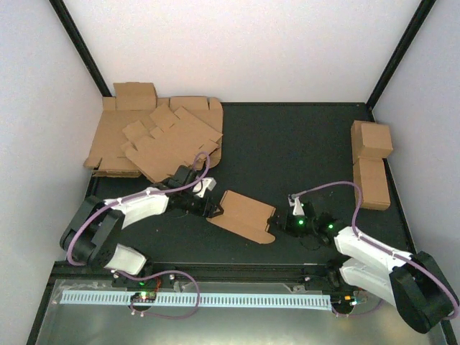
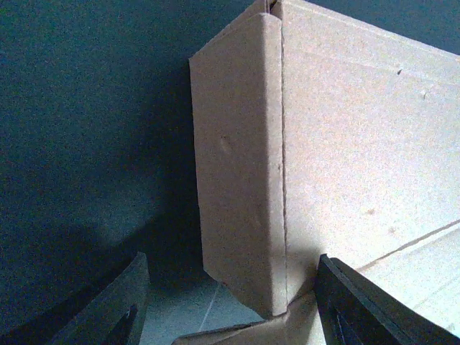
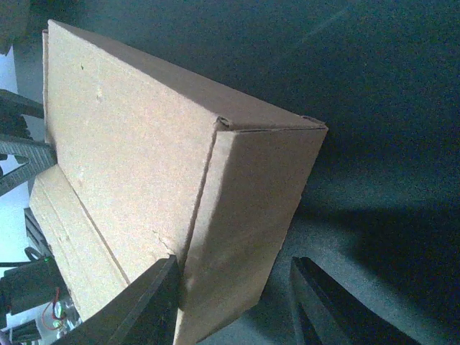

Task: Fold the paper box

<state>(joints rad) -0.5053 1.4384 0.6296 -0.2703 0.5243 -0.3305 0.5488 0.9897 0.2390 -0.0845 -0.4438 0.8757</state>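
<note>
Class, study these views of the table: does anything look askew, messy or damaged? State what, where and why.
The stack of flat brown cardboard blanks in the far left corner is untidy: its upper sheets lie twisted across those beneath, edges unaligned. The half-folded brown cardboard paper box lies slanted in the middle. No damage shows.

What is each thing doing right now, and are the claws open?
paper box: partly folded, end flaps raised, lying between the grippers.
left gripper: open, straddling one end flap.
right gripper: around the other end; grip unclear.
flat blanks: unfolded, stacked back left.
finished cartons: folded, closed, at right.
</note>
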